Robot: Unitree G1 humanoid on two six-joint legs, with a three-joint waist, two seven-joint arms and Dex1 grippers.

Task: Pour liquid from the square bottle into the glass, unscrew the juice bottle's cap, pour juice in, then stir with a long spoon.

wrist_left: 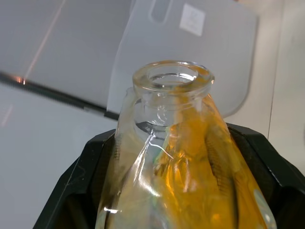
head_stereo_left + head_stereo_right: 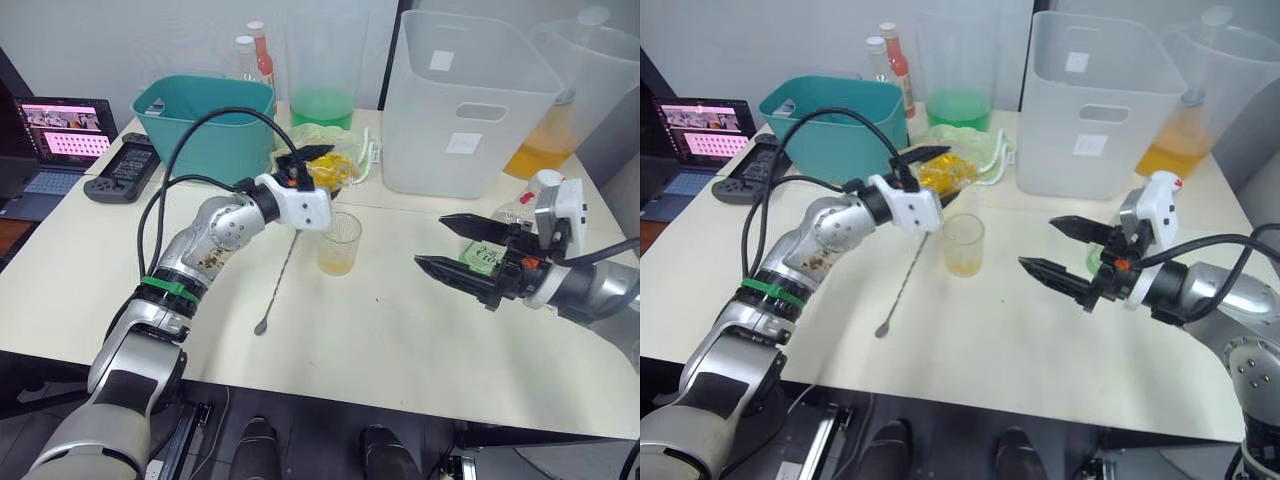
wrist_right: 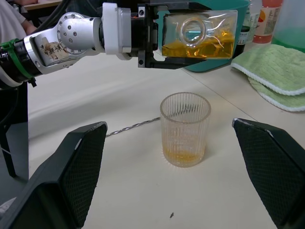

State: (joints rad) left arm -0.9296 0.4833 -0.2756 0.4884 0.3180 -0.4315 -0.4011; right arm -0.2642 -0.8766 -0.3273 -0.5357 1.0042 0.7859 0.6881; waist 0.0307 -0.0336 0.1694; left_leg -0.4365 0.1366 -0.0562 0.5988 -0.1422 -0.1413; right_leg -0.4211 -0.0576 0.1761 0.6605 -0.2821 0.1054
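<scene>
Holding the square bottle (image 3: pixel 199 40) tipped, clamped in the left gripper (image 2: pixel 310 170) above the glass (image 2: pixel 340 243) mid-table; right gripper (image 2: pixel 455 245) gaping empty. Risks spilling past the rim toward the long spoon (image 2: pixel 278 285) if tilted off-line.

Tilted square bottle (image 3: pixel 198 40) above glass (image 3: pixel 185 129)

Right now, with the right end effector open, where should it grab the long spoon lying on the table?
Grip the long spoon mid-stem, from above, fingers across the thin stem. It lies flat, bowl toward the table's front edge, top end by the glass.
</scene>
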